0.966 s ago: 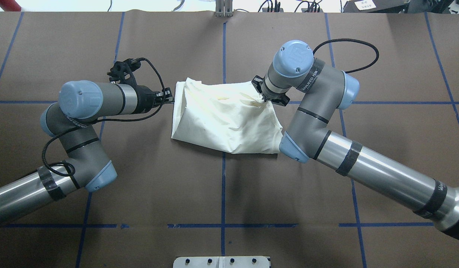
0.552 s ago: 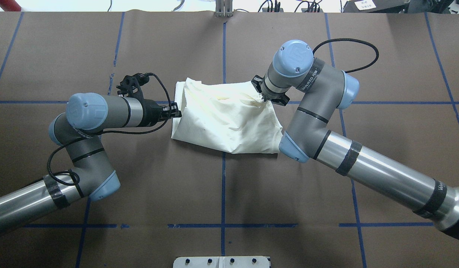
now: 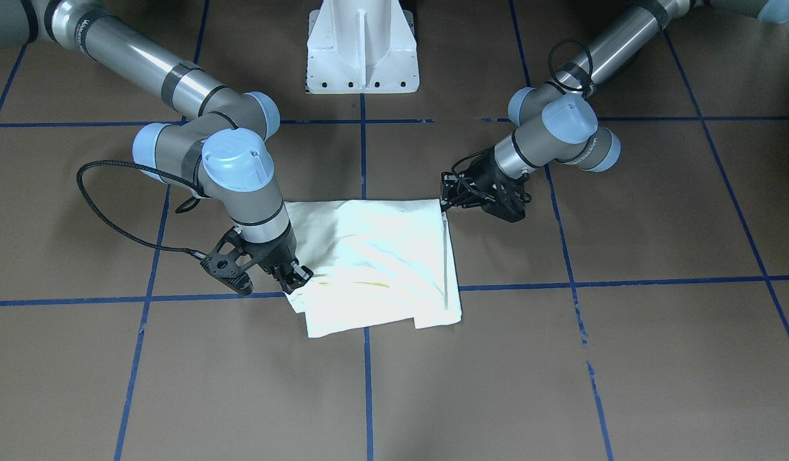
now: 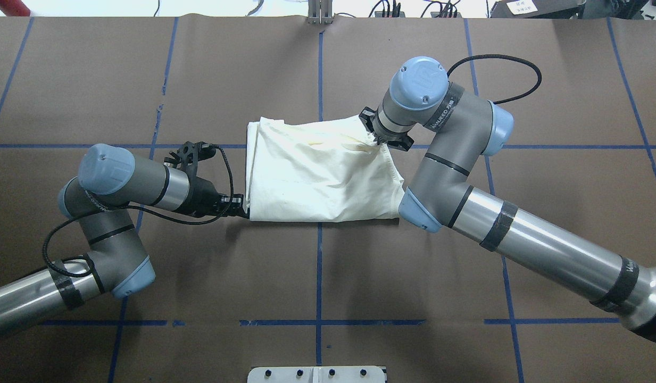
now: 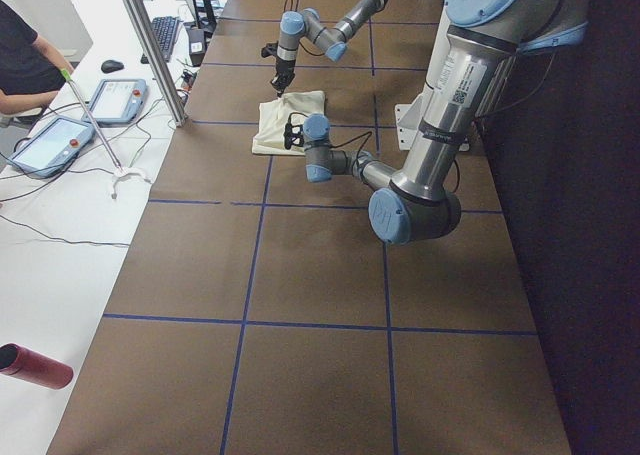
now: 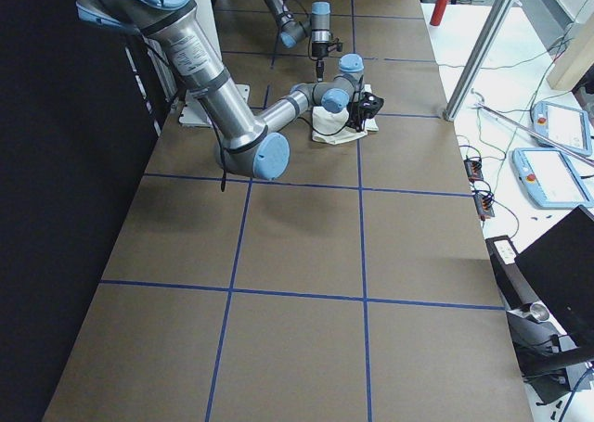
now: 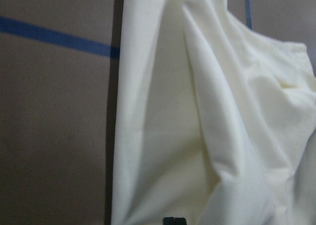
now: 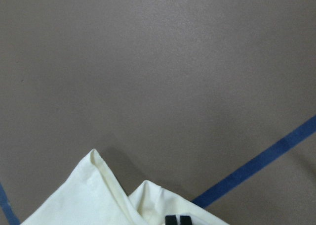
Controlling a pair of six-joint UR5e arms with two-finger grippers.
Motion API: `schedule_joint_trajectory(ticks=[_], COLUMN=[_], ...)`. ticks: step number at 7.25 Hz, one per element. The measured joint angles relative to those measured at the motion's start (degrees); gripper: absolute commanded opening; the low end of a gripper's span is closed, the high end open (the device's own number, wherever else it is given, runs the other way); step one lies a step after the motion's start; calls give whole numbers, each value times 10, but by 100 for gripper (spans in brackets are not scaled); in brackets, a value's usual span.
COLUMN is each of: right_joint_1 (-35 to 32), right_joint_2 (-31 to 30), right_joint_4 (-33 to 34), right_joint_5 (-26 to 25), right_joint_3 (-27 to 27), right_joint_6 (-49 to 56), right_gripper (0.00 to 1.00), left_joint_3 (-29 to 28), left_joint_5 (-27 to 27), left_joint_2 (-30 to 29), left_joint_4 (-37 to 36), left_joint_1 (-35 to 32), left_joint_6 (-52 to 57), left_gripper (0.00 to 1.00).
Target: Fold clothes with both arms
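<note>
Left hand (image 4: 243,209): pinching the T-shirt's near-left corner, having travelled there from the far-left corner.
Surface (image 4: 466,298): brown, with a blue tape grid.
T-shirt (image 4: 322,175): mid-surface, part-folded; its left edge now lies straighter.
Right hand (image 3: 298,276): still pinching the far-right corner.
Meaning: likely squared up for the next fold.

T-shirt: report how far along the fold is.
Done: the T-shirt already lies as a compact, roughly rectangular bundle, with no sleeves or print showing. In hand: the right hand pinches its far right corner, and the left hand sits at the near left corner, grip unclear. Left: the cloth is wrinkled and its layers sit uneven, so probably squaring up or one more fold, then letting go.
</note>
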State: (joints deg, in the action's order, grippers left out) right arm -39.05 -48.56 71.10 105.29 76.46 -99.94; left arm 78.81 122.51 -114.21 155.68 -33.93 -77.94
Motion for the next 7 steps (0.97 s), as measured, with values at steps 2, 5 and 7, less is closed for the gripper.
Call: schedule_joint_trajectory(ticks=[2, 5, 7], right_joint_1=[-1, -4, -6], right_joint_2=[0, 1, 1], right_joint_4=[0, 0, 0], right_joint_5=[0, 0, 0], right_joint_3=[3, 4, 4], right_joint_6=[-1, -1, 1], right_gripper=[0, 0, 0], left_joint_3=[8, 31, 19], left_joint_5=[60, 98, 29], left_joint_2=[6, -8, -39], left_joint_4=[6, -1, -14], left_joint_1=[-8, -59, -73], left_joint_6=[20, -4, -38], left_gripper=[0, 0, 19])
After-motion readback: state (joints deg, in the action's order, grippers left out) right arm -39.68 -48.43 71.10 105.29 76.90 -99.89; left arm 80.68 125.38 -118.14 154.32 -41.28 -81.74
